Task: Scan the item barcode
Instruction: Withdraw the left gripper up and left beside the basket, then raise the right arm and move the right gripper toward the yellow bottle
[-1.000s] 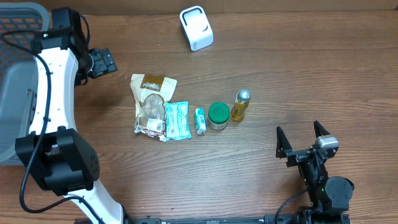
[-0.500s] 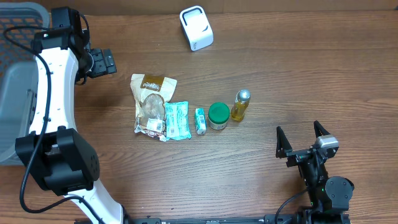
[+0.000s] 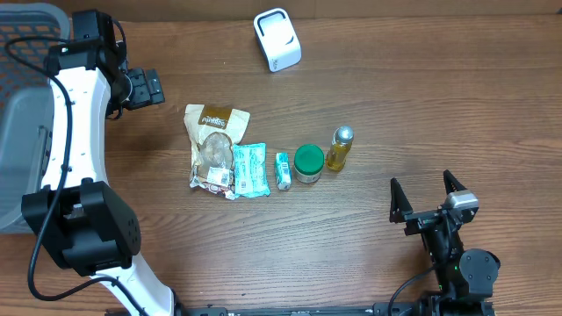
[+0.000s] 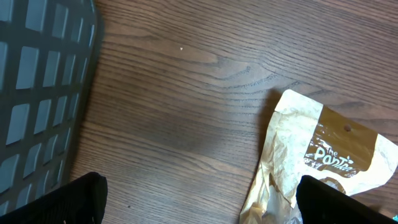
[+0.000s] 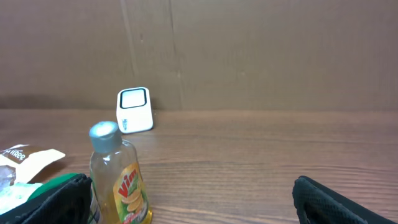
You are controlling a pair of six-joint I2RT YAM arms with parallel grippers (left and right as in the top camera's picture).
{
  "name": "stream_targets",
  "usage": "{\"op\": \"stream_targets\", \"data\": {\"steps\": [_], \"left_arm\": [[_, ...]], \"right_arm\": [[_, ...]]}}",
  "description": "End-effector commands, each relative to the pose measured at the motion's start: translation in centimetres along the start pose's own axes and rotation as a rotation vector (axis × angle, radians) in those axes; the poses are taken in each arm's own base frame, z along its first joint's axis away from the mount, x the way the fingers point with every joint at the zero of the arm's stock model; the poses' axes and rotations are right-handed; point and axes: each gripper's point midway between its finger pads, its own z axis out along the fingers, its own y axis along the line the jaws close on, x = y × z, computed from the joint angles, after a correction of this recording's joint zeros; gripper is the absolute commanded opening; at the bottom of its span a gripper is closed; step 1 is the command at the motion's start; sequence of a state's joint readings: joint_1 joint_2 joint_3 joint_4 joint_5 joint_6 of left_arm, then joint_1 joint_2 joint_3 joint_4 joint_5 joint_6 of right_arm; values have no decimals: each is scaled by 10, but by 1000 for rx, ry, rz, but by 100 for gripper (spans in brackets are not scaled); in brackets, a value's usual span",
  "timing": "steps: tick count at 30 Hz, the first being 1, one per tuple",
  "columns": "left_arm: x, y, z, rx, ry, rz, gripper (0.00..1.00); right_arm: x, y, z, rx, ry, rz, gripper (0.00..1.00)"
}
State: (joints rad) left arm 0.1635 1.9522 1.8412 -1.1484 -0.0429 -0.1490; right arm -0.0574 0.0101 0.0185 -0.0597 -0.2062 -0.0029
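A row of items lies mid-table: a brown snack bag [image 3: 213, 147], a teal packet [image 3: 249, 169], a small green-and-white packet [image 3: 283, 170], a green-lidded jar [image 3: 308, 162] and a yellow bottle [image 3: 339, 148]. The white barcode scanner [image 3: 277, 39] stands at the far edge. My left gripper [image 3: 146, 88] hovers open up-left of the bag, holding nothing. In its wrist view the bag [image 4: 323, 155] lies under its right finger [image 4: 348, 202]. My right gripper [image 3: 427, 200] hovers open at the near right. It faces the bottle [image 5: 121, 180] and the scanner [image 5: 134, 109].
A grey mesh basket [image 3: 22, 132] fills the left edge, and its wall [image 4: 37, 93] shows close beside my left gripper. A brown cardboard wall [image 5: 249, 50] backs the table behind the scanner. Bare wood lies between the items and the right gripper.
The left gripper turned very slightly at first and has held still since. The items and the right arm have not moved.
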Motion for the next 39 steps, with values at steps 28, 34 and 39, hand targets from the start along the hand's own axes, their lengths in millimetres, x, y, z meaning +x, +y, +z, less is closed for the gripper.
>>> {"op": "stream_targets", "data": {"steps": [28, 34, 39], "left_arm": [[-5, 2, -7, -13, -24, 22, 99], [-5, 2, -7, -13, -24, 22, 99], [-4, 2, -7, -13, -23, 22, 100]], "right_arm": [[-6, 8, -3, -38, 12, 119, 100], [-55, 5, -18, 17, 6, 136, 100], [-115, 5, -23, 47, 12, 137, 100]]}}
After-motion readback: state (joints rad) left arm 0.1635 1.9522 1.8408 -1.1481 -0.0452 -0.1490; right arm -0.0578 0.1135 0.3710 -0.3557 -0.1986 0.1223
